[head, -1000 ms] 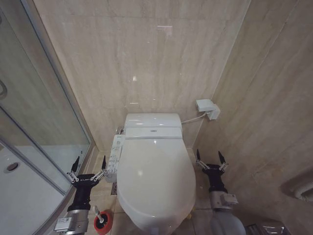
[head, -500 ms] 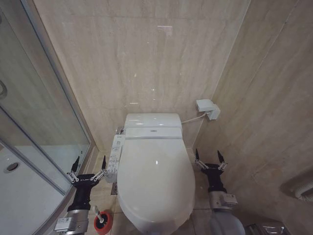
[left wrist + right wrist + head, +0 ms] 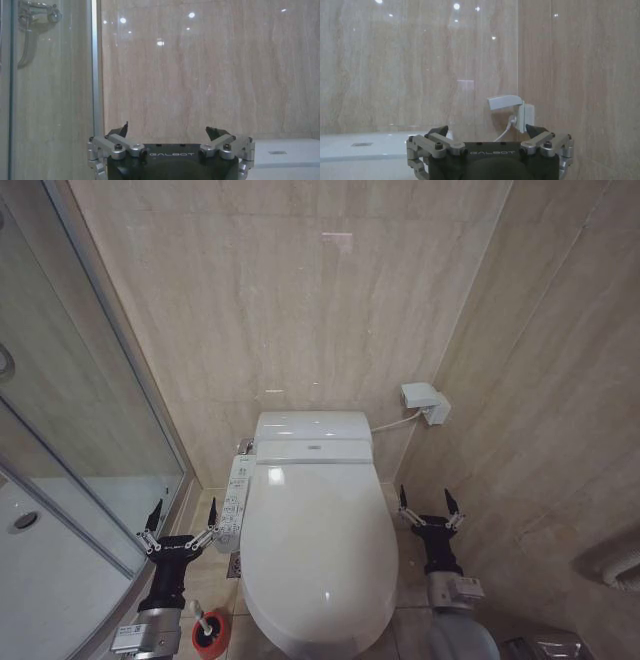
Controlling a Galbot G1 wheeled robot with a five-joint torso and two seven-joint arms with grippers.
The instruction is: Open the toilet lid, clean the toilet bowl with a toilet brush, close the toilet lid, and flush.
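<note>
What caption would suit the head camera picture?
Both open hands, left and right, flank the closed toilet lid; toilet brush waits by the floor.

The toilet lid (image 3: 318, 545) lies between both grippers, the toilet brush (image 3: 205, 628) at its left.

Left gripper (image 3: 180, 519) and right gripper (image 3: 423, 503) low, forward-pointing, jaws spread wide.

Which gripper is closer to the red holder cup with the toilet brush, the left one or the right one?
Left. The left gripper hangs open just above the red holder cup with the toilet brush. The right gripper is open across the toilet lid.
</note>
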